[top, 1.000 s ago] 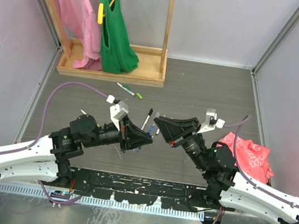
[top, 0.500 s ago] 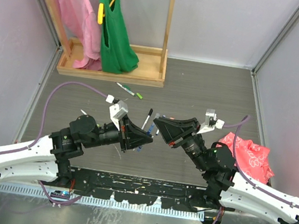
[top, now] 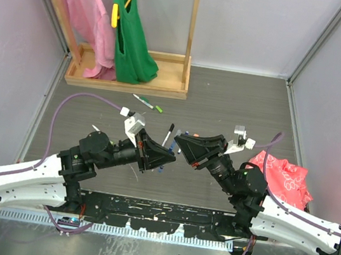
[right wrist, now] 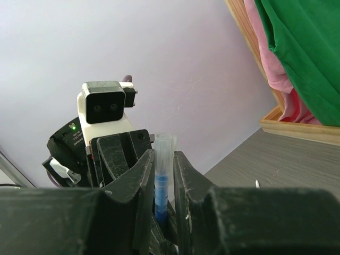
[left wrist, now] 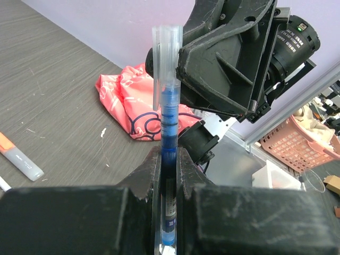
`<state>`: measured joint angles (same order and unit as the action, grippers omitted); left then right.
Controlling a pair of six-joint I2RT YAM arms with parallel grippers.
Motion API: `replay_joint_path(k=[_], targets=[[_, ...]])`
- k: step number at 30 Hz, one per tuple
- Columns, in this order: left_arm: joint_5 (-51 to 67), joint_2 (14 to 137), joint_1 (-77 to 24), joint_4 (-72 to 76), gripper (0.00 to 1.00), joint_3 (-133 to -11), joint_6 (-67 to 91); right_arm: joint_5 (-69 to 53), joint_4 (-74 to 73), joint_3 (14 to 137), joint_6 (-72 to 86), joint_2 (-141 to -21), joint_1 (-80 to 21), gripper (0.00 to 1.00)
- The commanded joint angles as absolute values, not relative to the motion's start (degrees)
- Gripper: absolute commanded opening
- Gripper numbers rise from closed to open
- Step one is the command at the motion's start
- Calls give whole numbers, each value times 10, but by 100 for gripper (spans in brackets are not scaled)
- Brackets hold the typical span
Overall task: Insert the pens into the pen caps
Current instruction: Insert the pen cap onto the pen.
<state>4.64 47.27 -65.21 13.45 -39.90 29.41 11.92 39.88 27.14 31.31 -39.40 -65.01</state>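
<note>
Blue pen (left wrist: 169,125) and clear cap (left wrist: 166,53) held between both arms above the middle of the bench (top: 225,103).
Toward the near edge, the left fingers (left wrist: 143,178) are clamped tight on the blue pen, whose far end sits inside the clear cap. The right fingers (right wrist: 188,180), tip to tip with them, are closed on what looks like that same cap. Beyond lie a black-tipped pen (top: 167,133) and, farther back, a green pen (top: 147,103). A red bag (top: 282,176) lies by the right edge.

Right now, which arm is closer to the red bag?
Right. The right arm lies just beside the red bag, with its elbow next to it. The left arm is over on the other side of the table, far from the bag.
</note>
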Motion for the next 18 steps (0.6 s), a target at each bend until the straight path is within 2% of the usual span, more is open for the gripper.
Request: replay_joint_path(k=[1, 5, 8, 12, 18], targets=[[16, 461, -651, 240, 0, -411, 306, 89, 399, 262, 294, -401, -652, 9], [8, 458, -652, 241, 0, -415, 303, 78, 390, 261, 292, -400, -652, 14], [7, 456, -651, 234, 0, -416, 299, 74, 376, 264, 292, -394, -652, 23], [10, 452, -651, 216, 0, -417, 291, 95, 344, 274, 289, -371, -652, 45], [10, 440, -652, 162, 0, -427, 270, 142, 283, 296, 275, -315, -653, 56]])
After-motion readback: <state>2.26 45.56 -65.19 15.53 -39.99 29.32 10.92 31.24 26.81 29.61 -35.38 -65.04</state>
